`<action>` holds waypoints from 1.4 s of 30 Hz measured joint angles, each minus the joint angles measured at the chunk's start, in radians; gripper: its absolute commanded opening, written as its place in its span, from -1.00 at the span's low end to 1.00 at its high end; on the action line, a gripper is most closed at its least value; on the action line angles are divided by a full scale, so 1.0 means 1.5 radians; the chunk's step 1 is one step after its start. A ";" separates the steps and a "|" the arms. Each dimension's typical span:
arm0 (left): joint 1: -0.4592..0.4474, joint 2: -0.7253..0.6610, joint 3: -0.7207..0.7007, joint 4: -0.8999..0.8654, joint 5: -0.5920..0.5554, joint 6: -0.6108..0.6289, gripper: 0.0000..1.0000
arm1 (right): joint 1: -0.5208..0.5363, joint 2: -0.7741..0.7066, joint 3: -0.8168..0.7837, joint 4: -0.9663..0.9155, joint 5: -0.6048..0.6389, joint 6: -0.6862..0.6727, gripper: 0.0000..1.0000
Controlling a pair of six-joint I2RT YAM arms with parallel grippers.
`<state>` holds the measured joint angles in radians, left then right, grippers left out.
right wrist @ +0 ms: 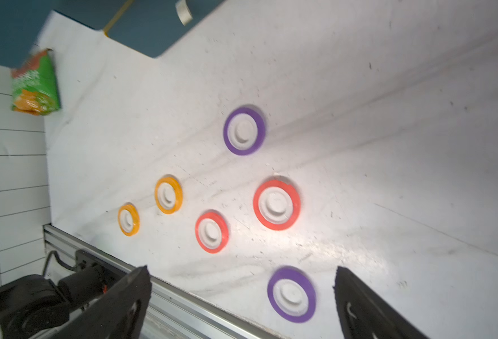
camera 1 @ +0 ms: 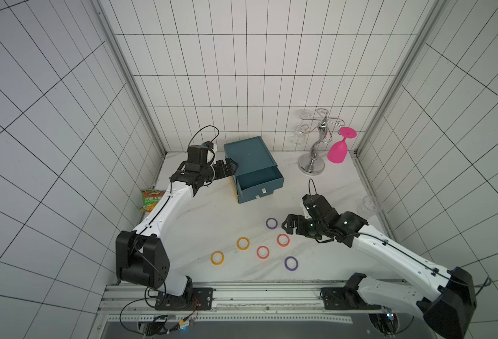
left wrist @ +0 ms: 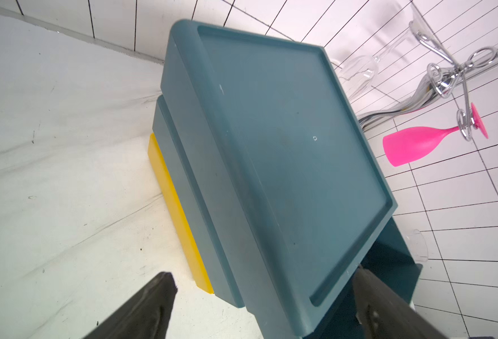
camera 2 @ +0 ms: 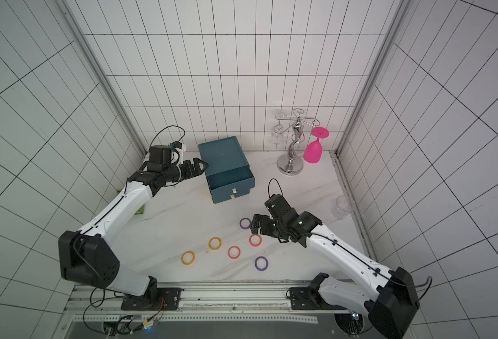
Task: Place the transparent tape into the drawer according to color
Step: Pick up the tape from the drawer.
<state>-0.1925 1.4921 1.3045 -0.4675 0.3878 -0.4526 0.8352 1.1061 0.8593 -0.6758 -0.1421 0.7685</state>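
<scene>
Several transparent tape rolls lie flat on the white table. In both top views they are purple [camera 1: 271, 223], red [camera 1: 283, 240], orange [camera 1: 243, 243], red [camera 1: 263, 252], orange [camera 1: 217, 257] and purple [camera 1: 291, 263]. The teal drawer unit [camera 1: 249, 155] stands behind them with its top drawer [camera 1: 256, 183] pulled out and nothing in it. My left gripper [camera 1: 235, 165] [left wrist: 263, 274] is open at the unit's left top edge and holds nothing. Just right of the far purple roll [right wrist: 244, 130], my right gripper [camera 1: 285, 226] [right wrist: 241, 270] hovers open and holds nothing.
A green snack bag [camera 1: 151, 200] leans at the left wall. A chrome glass rack [camera 1: 318, 146] with a pink goblet [camera 1: 339, 149] and clear glasses [camera 1: 300, 135] stands at the back right. A clear cup [camera 1: 369, 205] sits by the right edge. A yellow strip [left wrist: 177, 211] runs along the unit's base.
</scene>
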 measured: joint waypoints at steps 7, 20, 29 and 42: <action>0.021 -0.044 -0.054 0.014 0.016 -0.021 0.97 | 0.064 0.039 -0.006 -0.087 0.033 -0.003 0.55; 0.038 -0.129 -0.157 -0.018 0.027 -0.027 0.97 | 0.181 0.154 -0.023 -0.116 0.086 0.034 0.06; 0.043 -0.152 -0.178 -0.034 0.031 -0.025 0.97 | 0.182 0.199 -0.068 -0.068 0.088 0.049 -0.08; 0.046 -0.154 -0.179 -0.036 0.034 -0.024 0.97 | 0.182 0.242 -0.074 -0.026 0.081 0.051 -0.59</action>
<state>-0.1242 1.2617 1.0355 -0.5213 0.4389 -0.4892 1.1084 1.4685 0.7483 -0.7147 -0.0200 0.8455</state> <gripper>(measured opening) 0.984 0.254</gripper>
